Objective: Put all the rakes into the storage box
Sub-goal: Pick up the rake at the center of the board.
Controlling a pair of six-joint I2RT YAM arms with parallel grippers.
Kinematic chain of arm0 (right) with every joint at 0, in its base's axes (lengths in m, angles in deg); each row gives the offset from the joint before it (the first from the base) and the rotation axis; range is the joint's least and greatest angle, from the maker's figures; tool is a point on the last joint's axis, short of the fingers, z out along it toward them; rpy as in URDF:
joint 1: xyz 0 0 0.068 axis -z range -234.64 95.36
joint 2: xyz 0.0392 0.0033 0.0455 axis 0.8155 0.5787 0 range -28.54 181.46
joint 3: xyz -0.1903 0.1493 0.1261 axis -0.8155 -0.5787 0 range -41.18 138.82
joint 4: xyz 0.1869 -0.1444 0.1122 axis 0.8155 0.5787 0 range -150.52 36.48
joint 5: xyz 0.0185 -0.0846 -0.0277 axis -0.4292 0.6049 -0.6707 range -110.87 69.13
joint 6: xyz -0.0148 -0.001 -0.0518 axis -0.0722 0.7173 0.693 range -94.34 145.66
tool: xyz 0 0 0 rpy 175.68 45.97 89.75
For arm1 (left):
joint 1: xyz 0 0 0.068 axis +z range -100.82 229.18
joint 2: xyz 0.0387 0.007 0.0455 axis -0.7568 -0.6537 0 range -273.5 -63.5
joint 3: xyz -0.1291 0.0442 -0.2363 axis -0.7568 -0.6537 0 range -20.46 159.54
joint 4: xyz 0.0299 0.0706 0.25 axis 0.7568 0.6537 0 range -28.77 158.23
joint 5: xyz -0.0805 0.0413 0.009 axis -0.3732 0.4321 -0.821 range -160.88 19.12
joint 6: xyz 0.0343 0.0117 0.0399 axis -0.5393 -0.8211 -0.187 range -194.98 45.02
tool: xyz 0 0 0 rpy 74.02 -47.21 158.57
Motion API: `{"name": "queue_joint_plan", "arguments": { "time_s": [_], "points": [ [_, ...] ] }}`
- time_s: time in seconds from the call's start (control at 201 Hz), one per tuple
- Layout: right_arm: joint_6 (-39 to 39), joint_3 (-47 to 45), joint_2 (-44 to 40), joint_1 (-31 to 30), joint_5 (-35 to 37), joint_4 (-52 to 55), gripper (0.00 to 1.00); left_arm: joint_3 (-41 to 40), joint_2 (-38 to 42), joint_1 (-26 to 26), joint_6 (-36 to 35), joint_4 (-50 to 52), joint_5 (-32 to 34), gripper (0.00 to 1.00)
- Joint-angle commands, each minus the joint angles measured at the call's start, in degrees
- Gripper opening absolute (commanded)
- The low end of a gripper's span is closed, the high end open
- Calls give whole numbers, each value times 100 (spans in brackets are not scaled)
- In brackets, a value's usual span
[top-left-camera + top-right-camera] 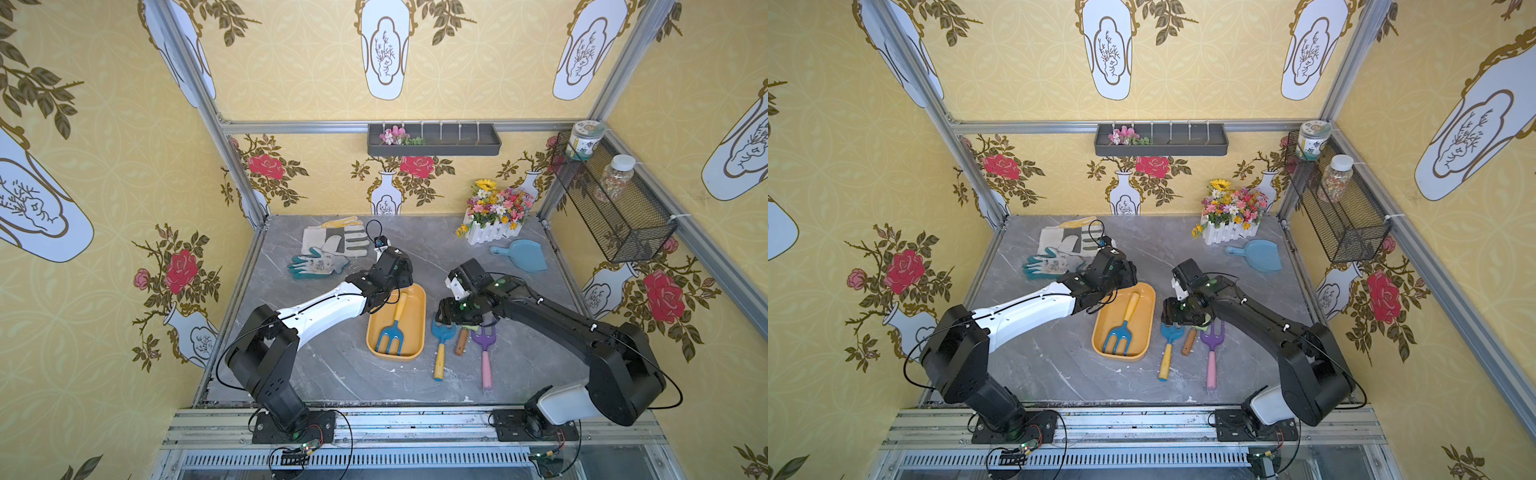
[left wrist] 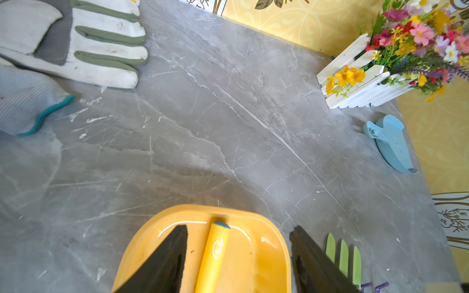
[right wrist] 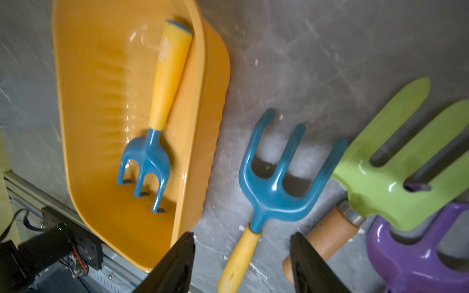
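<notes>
The rake (image 1: 390,328) lies flat inside the orange storage box (image 1: 412,322). Over the box's far end the left gripper (image 2: 238,228) straddles its handle, fingers wide and gripping nothing; it should lift straight up to avoid nudging it. Beside the box the right gripper (image 3: 242,234) hangs parted and empty above a blue fork (image 3: 276,182), on a grey marble tabletop (image 1: 332,374) walled by yellow floral wallpaper (image 1: 291,62).

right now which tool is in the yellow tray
The rake with downturned blue tines; the blue fork, green fork and purple tool lie beside the storage box.
</notes>
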Motion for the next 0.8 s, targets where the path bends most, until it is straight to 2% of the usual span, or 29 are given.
{"name": "queue_joint_plan", "arguments": {
  "time_s": [0.0,0.105,0.264,0.358,0.508,0.792],
  "points": [
    [-314,-234,-159,-212,-89,126,64,21,129,-152,338,337,507,69],
    [-551,-527,-310,-512,-221,-109,64,7,276,-247,456,481,649,70],
    [-833,-650,-199,-1068,86,-176,64,-171,518,-245,609,482,731,70],
    [-920,-650,-67,-1337,412,-221,64,-279,637,-239,312,238,876,70],
    [-1219,-848,-32,-1427,832,-325,64,-224,664,-232,-190,-8,872,71],
    [-1305,-883,472,-1632,942,-654,63,-390,671,-181,-162,-330,636,71]
  ]
}}
